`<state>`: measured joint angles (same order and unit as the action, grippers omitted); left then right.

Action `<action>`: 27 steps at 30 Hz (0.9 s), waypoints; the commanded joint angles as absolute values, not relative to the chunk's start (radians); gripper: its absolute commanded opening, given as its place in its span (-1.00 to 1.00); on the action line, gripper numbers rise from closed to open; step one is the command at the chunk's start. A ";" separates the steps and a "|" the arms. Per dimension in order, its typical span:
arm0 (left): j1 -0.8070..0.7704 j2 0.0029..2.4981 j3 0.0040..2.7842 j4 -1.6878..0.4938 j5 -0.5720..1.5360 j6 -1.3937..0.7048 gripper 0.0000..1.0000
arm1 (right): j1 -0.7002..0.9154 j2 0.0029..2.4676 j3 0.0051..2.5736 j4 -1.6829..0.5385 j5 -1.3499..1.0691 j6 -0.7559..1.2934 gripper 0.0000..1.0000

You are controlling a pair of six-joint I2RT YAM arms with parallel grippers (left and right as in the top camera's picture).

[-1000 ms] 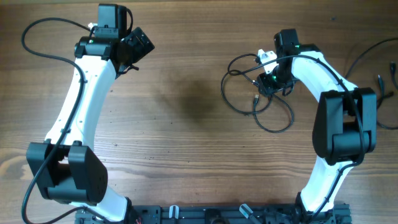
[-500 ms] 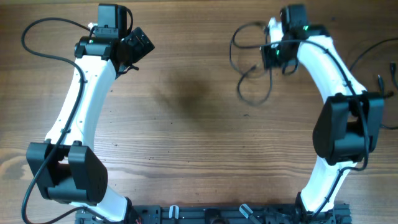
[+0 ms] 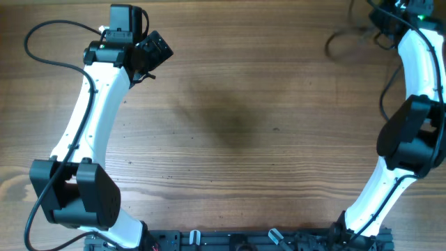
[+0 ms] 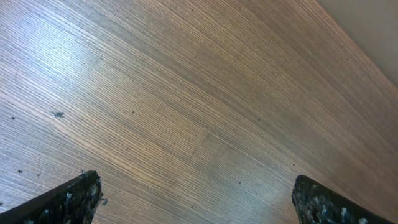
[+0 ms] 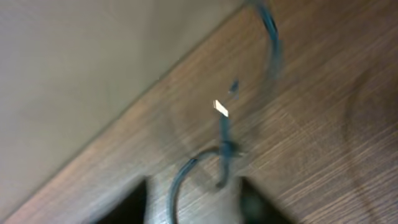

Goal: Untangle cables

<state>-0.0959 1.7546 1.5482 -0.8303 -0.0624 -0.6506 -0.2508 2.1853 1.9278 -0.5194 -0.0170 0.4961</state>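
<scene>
The cables are dropping through the air over the far right corner of the desk, close to its far edge and just ahead of the right fingers. Those fingers stand apart, the gap much wider than a cord. One strand runs up through the gap, its long axis roughly along the reach, and a loop curls off beside it. Blur hides whether the strand touches either finger. From overhead the bundle is only a smear beside the outstretched right arm. The left fingers are spread wide over bare wood, empty, well apart from the cords. The right arm is plainly nearer. Nothing blocks it, though I judge the nearby desk edge a risk.
</scene>
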 commanded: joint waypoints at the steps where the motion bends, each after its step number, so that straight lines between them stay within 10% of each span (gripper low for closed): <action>1: -0.096 1.757 1.552 -0.828 -0.069 -0.660 1.00 | -0.274 2.134 1.946 -0.576 -0.001 0.469 0.99; 8: -0.096 1.757 1.552 -0.828 -0.069 -0.660 1.00 | -0.227 1.639 1.946 -0.829 -0.502 0.051 0.99; 22: -0.096 1.757 1.552 -0.828 -0.069 -0.660 1.00 | -0.221 0.999 1.879 -1.329 -0.248 0.063 0.99; 27: -0.096 1.757 1.552 -0.828 -0.069 -0.660 1.00 | -0.152 0.717 1.224 -0.757 -0.219 0.052 0.99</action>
<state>-0.0959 1.7546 1.5482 -0.8303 -0.0624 -0.6502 -0.2104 0.8917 1.5764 -1.0309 -0.2707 0.0570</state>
